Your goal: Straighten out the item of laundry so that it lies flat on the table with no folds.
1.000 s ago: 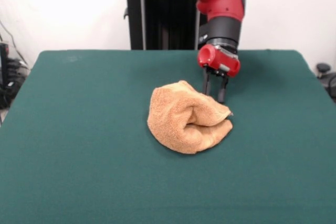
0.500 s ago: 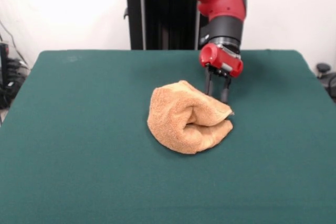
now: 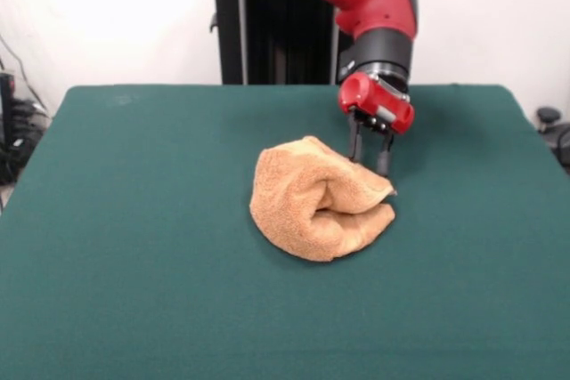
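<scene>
Shifted slightly right since a second ago: gripper (image 3: pixel 370 159). Table (image 3: pixel 134 220) green, edges cut off. Laundry (image 3: pixel 317 212) bunched and folded mid-table, just in front of the fingers (image 3: pixel 384 158), underside hidden. Fingers parted, grasping nothing; one tip partly lost behind cloth.

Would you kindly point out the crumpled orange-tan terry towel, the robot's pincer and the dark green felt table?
Crumpled orange-tan terry towel (image 3: pixel 307 206), front view: middle of the bundled cloth.
Red-and-black pincer (image 3: pixel 370 159), front view: midway between its two black fingertips.
Dark green felt table (image 3: pixel 134 246), front view: bare cloth beside the towel.
</scene>
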`<action>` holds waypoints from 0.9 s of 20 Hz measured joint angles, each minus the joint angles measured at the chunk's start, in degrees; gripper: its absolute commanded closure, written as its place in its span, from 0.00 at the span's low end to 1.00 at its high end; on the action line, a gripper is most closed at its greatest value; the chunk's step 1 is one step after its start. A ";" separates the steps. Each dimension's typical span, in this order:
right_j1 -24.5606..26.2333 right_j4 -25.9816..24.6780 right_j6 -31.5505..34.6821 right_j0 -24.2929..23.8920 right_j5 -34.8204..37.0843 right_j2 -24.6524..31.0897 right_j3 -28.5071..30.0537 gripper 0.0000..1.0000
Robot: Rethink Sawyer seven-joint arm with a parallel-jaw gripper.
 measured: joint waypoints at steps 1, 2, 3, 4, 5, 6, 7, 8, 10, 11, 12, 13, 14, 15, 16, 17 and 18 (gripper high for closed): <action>0.18 0.52 0.00 0.01 -0.40 -0.05 -0.01 0.00; 0.32 0.86 0.00 0.01 -0.52 -0.10 0.00 0.00; 0.46 1.23 0.00 0.01 -0.58 -0.17 -0.01 0.00; 0.64 1.69 0.00 0.01 -0.58 -0.26 -0.01 0.00; 0.82 2.08 0.00 0.01 -0.58 -0.34 -0.01 0.00; 1.00 2.48 0.00 0.01 -0.58 -0.41 -0.01 0.00; 1.21 2.93 0.00 0.05 -0.58 -0.51 -0.01 0.00; 1.32 3.15 0.00 0.08 -0.59 -0.56 -0.01 0.00; 2.09 3.92 0.00 0.33 -0.59 -0.87 -0.02 0.00; 2.44 4.08 0.00 0.44 -0.59 -1.00 -0.02 0.00; 2.83 4.19 0.00 0.57 -0.59 -1.18 -0.02 0.00; 3.08 4.24 0.00 0.67 -0.59 -1.35 -0.03 0.00; 3.20 4.25 0.00 0.72 -0.59 -1.44 -0.02 0.00; 3.68 4.29 0.00 0.93 -0.59 -1.95 -0.02 0.00; 3.73 4.29 0.00 0.96 -0.59 -2.02 -0.02 0.00; 3.78 4.29 0.00 0.98 -0.59 -2.08 -0.02 0.00; 3.80 4.29 0.00 1.06 -0.59 -2.19 -0.02 0.00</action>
